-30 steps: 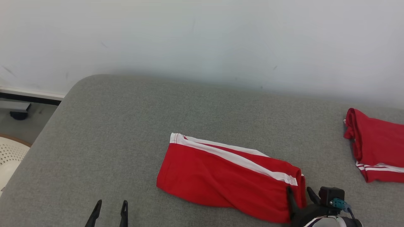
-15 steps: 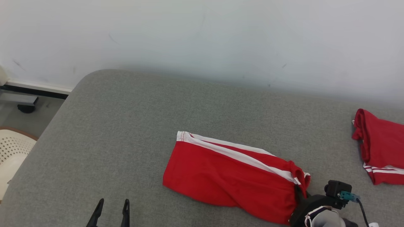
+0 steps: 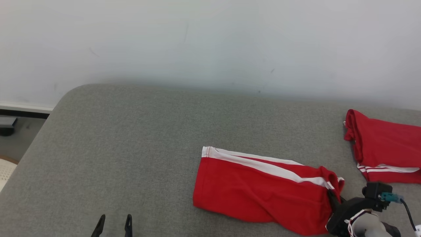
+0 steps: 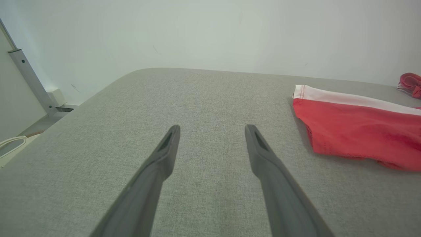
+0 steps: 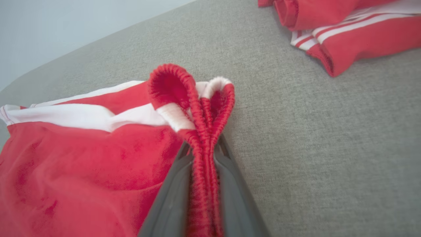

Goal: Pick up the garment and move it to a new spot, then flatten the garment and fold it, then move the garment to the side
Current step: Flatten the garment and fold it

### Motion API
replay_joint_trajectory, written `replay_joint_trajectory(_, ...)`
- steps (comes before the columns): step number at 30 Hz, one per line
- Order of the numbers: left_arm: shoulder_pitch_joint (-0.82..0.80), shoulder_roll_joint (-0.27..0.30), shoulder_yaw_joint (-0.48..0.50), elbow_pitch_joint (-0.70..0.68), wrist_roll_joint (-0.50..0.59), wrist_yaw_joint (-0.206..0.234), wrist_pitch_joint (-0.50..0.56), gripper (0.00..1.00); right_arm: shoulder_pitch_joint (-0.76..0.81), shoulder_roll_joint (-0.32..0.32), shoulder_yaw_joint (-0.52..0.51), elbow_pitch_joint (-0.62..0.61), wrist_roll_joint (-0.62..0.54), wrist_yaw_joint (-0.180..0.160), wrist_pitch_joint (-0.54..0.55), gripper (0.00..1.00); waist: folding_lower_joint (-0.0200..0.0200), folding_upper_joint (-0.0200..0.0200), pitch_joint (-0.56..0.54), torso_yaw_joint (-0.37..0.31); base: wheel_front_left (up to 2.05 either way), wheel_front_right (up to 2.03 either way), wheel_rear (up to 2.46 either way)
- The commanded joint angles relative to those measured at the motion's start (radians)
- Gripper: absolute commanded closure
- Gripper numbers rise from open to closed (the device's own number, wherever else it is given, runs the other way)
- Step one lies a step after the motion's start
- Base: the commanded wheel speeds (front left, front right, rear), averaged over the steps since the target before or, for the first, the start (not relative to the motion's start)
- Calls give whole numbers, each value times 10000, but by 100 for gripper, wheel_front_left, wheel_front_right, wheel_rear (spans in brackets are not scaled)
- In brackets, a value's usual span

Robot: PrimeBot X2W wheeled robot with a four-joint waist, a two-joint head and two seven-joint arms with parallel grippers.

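right gripper [image 5: 204, 146] clamped on the ribbed elastic edge of the red garment [image 5: 82, 158], left gripper [image 4: 212, 130] gaping wide over the woven grey cushion [image 4: 98, 131] left of it

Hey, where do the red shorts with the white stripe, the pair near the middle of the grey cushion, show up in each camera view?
Head view: the red shorts lie lower right of centre on the grey cushion.
Left wrist view: at the right edge, mid-height.
Right wrist view: across the lower left, waistband pinched in the right gripper.
Shared landmark: the second red garment, far right in the head view, upper right in both wrist views.
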Motion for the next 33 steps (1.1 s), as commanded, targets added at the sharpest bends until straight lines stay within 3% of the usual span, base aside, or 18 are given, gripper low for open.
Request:
replay_joint_trajectory(1, 125, -23, -19, -24, -11, -67, -23, 0, 87, -86, 133, -298, 290, -21, 149, 100, -1, -1, -39, -95, 0, 0, 0)
replay_joint_trajectory(6, 59, -47, -48, 2, -29, -42, -23, 0, 245, -310, 691, -1942, 1779, -21, 1070, 100, -1, -1, -38, -114, 0, 0, 0)
replay_joint_trajectory(14, -8, -89, -154, 140, -64, -51, -23, 0, -151, 204, 936, -3327, 3748, -21, 2523, 100, -1, -1, -29, 198, 0, 0, 0)
replay_joint_trajectory(20, -115, -121, -341, 252, -104, -54, -23, 0, -680, 801, 1065, -2940, 3917, -19, 2828, 100, -1, -1, -8, 606, 0, 0, 0)
replay_joint_trajectory(26, -383, -165, -698, 460, -259, -45, -23, 0, -1434, 1566, 1208, -1824, 3625, -7, 2607, 100, -1, -1, 52, 1190, 0, 0, 0)
replay_joint_trajectory(33, -596, -203, -1092, 596, -422, -45, -23, 0, -2196, 2005, 1364, -445, 3451, -7, 2152, 100, -1, -1, 231, 1707, 0, 0, 0)
